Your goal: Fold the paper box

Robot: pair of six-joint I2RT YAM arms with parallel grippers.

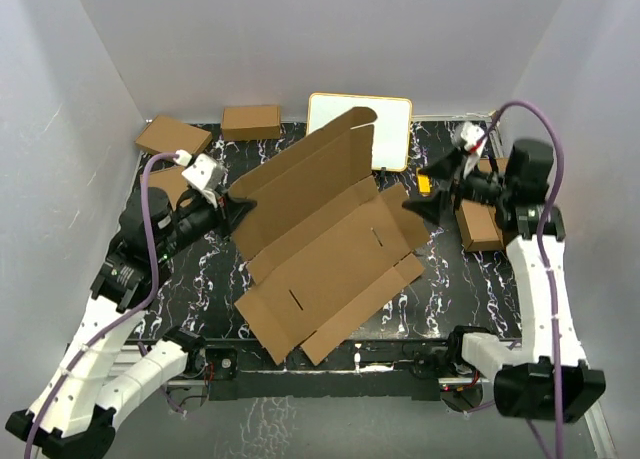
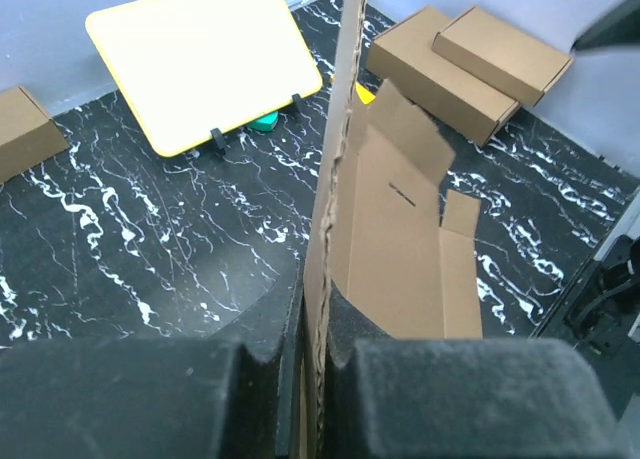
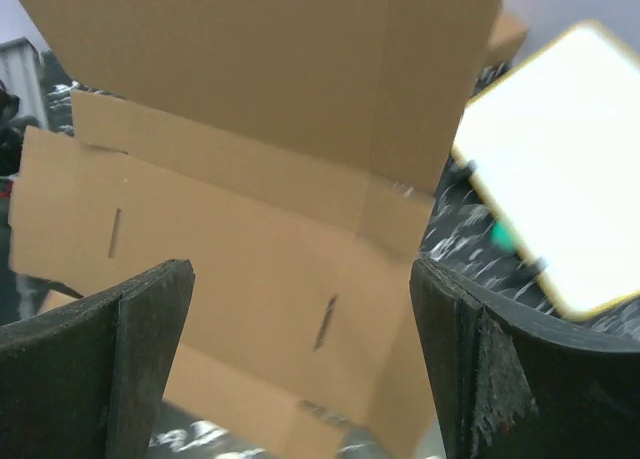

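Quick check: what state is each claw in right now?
Left claw: closed, pinching an edge of the paper box.
Right claw: open, gripping nothing.

Black marbled table (image 1: 470, 279); grey walls (image 1: 300, 39)

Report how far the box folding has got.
Done: one long panel of the paper box stands raised off the table. In hand: the left gripper is shut on that panel's edge; the right gripper is open, holding nothing. Left: the rest of the sheet lies unfolded, with no walls formed and nothing tucked.
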